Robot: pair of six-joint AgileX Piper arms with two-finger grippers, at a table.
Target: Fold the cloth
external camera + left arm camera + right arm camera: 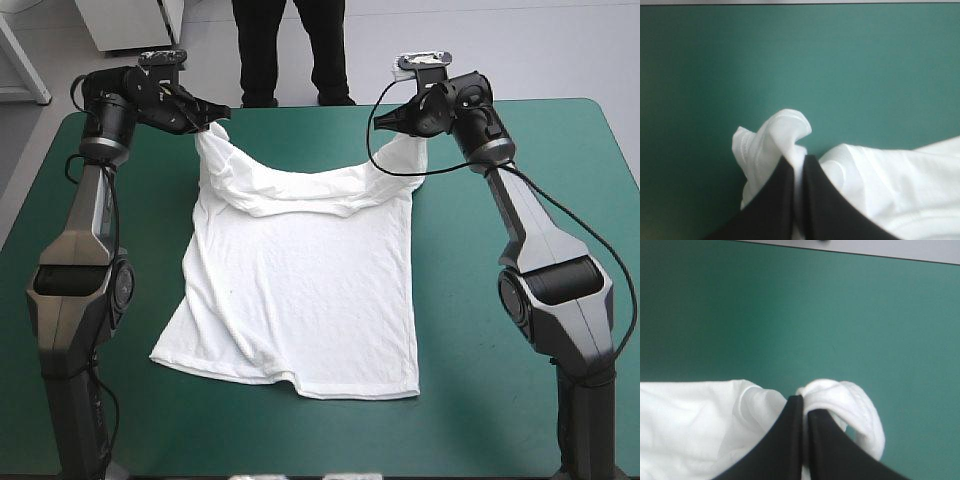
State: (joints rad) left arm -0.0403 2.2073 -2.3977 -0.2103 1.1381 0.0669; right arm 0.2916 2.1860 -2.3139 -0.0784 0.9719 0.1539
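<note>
- now the t-shirt (300, 290) lies mostly flat on the teal-green worktop (500, 400), its long axis running from far edge to near edge, with the hem toward the robot.
- the left end effector (212, 118) is pinched closed on the far left corner; in its wrist view a bunched white fold pokes out past the black fingers.
- the right end effector (388, 120) is likewise clamped on the far right corner, with a rolled seam caught between its fingers.
- both grips are raised near the far edge, so the far end sags in a curve between them.
- the body lies nearward of both, and neither arm is closer to it.
- my judgement: the next move releases both corners near the far edge. the near left corner flares outward, so the edges may not meet squarely.
</note>
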